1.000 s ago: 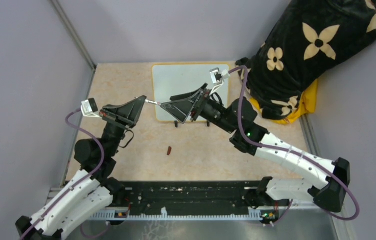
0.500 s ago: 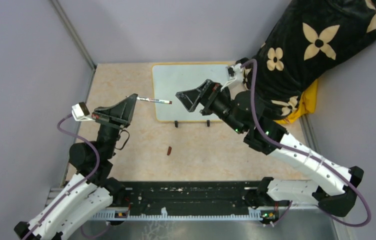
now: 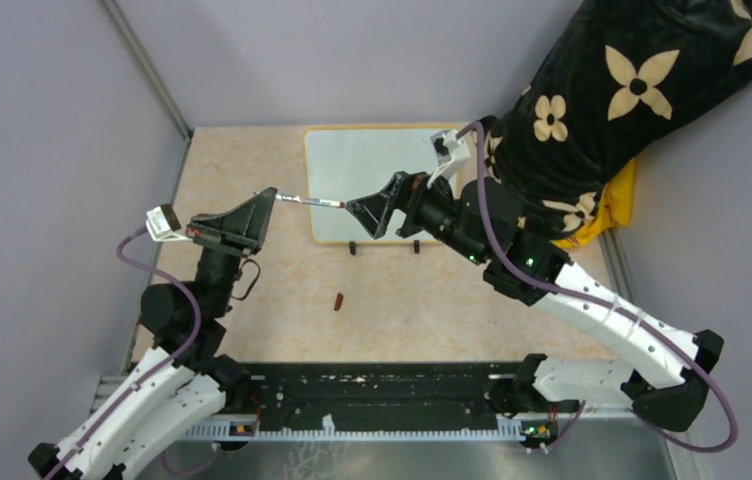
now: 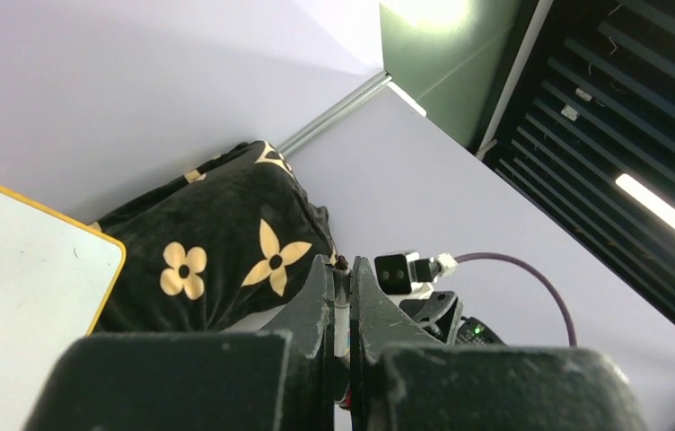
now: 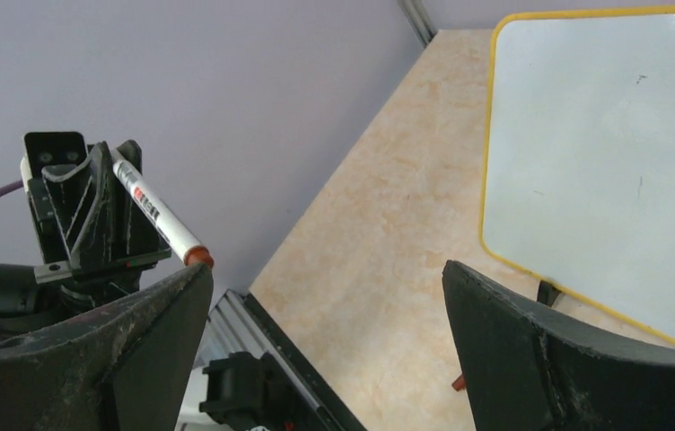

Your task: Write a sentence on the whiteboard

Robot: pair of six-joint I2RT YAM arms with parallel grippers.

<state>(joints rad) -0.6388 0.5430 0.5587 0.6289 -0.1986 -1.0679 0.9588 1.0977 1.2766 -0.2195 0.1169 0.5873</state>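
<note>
Whiteboard (image 3: 352,170) lies face up at far centre of table (image 3: 242,160); no writing visible, only faint specks. Nib end of marker (image 3: 314,202) is clamped in left gripper (image 3: 273,194). Its reddish rear end points at right gripper (image 3: 352,208), jaws wide apart and empty; contact unclear. Pen: light, stiff, smooth, so take mid-barrel. Board: light, glossy, may slide on its 2 feet.

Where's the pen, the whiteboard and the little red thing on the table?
Pen (image 5: 162,214): right wrist view, middle of its white barrel.
Whiteboard (image 3: 362,160): top external view, bare white face.
Little red thing (image 3: 339,300): top external view, its middle.
</note>
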